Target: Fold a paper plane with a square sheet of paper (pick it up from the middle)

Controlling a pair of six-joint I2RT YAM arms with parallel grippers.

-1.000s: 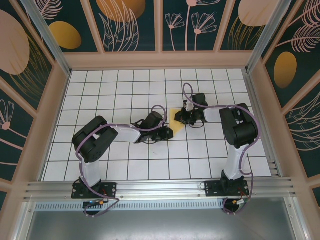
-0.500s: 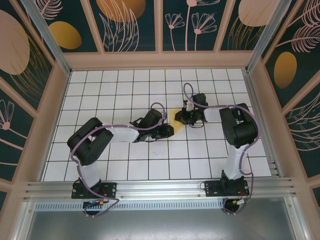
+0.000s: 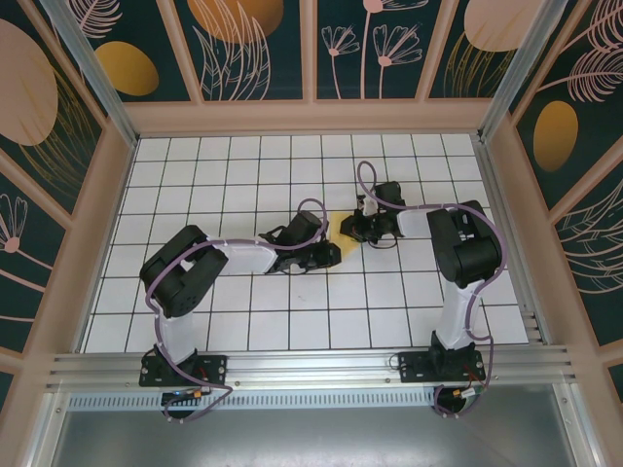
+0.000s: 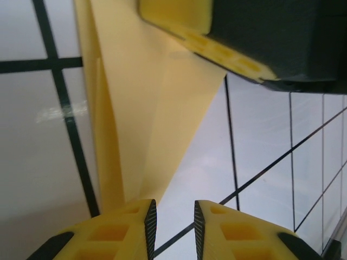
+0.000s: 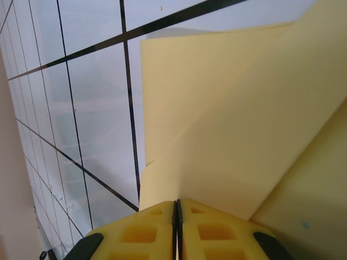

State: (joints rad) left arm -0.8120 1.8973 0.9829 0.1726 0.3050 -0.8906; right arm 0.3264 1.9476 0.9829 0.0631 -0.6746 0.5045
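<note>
**A:** How does the left claw (image 4: 173, 218) stand?

**B:** Its two yellow fingers are a narrow slit apart. Through the slit I see only the white table (image 4: 38, 141) and a black grid line, so it has hold of nothing.

**A:** Does it touch the sheet of paper (image 4: 141, 119)?

**B:** The sheet is folded into a creased yellow wedge and lies just ahead of that claw. Its narrow near end runs up to the tip of the finger on the left of that claw's own view. I cannot tell whether the tip presses on the paper or only hangs over it.

**A:** And the right claw (image 5: 177, 208)?

**B:** It is nearly closed, pad close to pad, with only a slight gap. The yellow paper lies under the fingertips and widens away ahead of the claw, but I cannot tell whether it has the sheet pinched. At least two layers show there, one over the other.

**A:** How do the two claws stand to each other?

**B:** From above they face each other, close together, with the wedge between them. In the left claw's own view, a yellow pad (image 4: 217, 51) of the right claw sits at the far end of the sheet, ahead and to the right.
</note>
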